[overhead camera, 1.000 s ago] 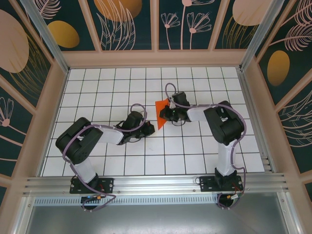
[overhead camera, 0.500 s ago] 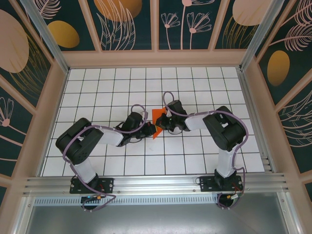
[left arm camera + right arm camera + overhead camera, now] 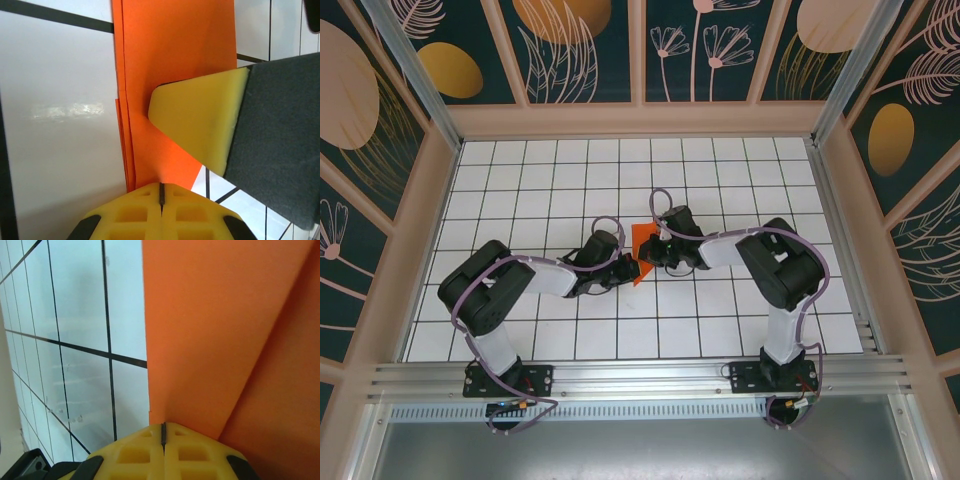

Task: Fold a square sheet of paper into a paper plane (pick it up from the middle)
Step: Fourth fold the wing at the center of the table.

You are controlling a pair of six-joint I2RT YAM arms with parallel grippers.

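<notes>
The paper [image 3: 641,243], near the centre of the desk [image 3: 520,180], is already a narrow, layered wedge tapering toward 6 o'clock. The left tool [image 3: 160,192] clenches its 7 o'clock edge, and the right tool [image 3: 163,430] clenches it from 3 o'clock. Early folds look done; wing folds and final creasing probably remain.

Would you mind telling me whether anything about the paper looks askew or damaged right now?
Only a small thing: in the left wrist view, the folded orange paper has stacked layers that do not line up, their edges stepping apart along its left side. No tear shows.
</notes>
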